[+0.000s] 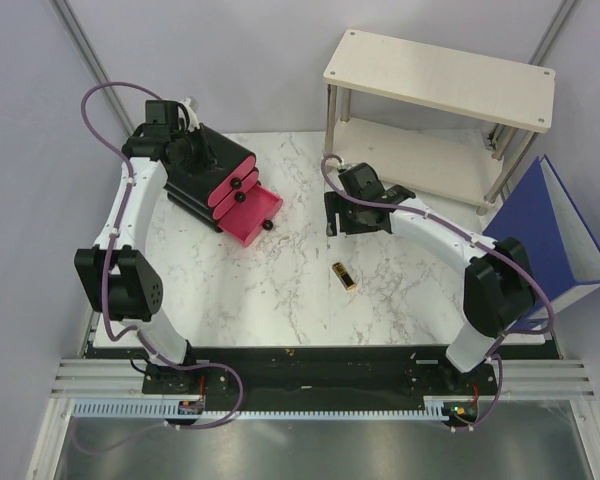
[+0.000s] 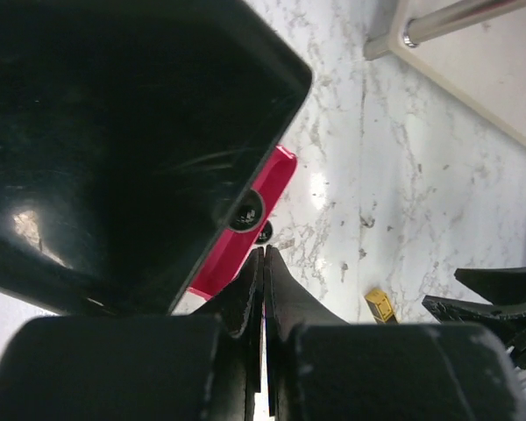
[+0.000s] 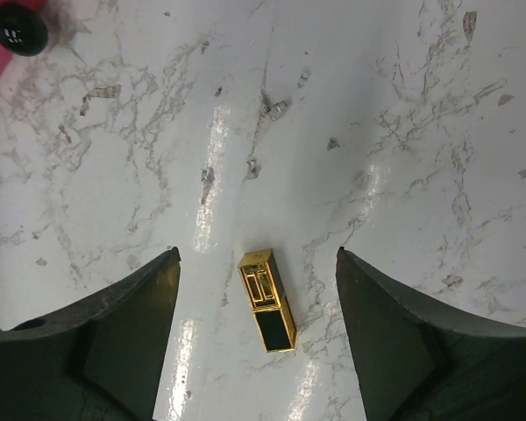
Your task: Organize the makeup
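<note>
Lipstick [image 3: 266,300] pickup seems next: right tool [image 3: 259,256] hangs over it, jaws apart, needing to drop and close; left tool [image 2: 265,263] is pinched together.

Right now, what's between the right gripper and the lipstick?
Nothing: only bare marble table, seen in top and right wrist views. The open right gripper frames the lipstick lying flat.
</note>
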Robot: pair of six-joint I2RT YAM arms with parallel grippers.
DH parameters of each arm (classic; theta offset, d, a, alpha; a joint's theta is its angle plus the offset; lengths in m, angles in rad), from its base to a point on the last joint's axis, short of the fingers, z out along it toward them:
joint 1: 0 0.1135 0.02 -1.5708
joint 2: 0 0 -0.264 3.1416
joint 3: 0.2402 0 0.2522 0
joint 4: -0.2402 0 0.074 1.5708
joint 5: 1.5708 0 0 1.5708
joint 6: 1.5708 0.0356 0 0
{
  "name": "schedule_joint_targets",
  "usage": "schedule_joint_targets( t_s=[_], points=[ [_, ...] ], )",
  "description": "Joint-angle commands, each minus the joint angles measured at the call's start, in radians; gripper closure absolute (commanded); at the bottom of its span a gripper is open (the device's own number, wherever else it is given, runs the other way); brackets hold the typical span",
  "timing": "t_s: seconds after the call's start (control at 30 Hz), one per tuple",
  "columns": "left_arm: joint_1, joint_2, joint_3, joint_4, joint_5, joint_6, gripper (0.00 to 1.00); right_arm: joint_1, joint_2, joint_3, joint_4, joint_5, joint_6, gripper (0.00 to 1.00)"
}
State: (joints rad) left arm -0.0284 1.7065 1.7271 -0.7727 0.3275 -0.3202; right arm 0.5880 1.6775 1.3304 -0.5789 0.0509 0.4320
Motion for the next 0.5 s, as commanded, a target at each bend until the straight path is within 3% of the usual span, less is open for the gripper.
schedule_joint_targets(
  t_s=[0.0, 0.47],
  points=[
    [0.002, 0.045, 0.029, 0.038, -0.061, 0.023, 0.98, 0.004, 0.047, 0.001, -0.010, 0.043, -0.075, 0.21],
    [0.024, 0.183, 0.146, -0.066, -0.197, 0.066, 0.98, 0.030, 0.159, -0.068, 0.017, -0.048, -0.067, 0.25]
  ],
)
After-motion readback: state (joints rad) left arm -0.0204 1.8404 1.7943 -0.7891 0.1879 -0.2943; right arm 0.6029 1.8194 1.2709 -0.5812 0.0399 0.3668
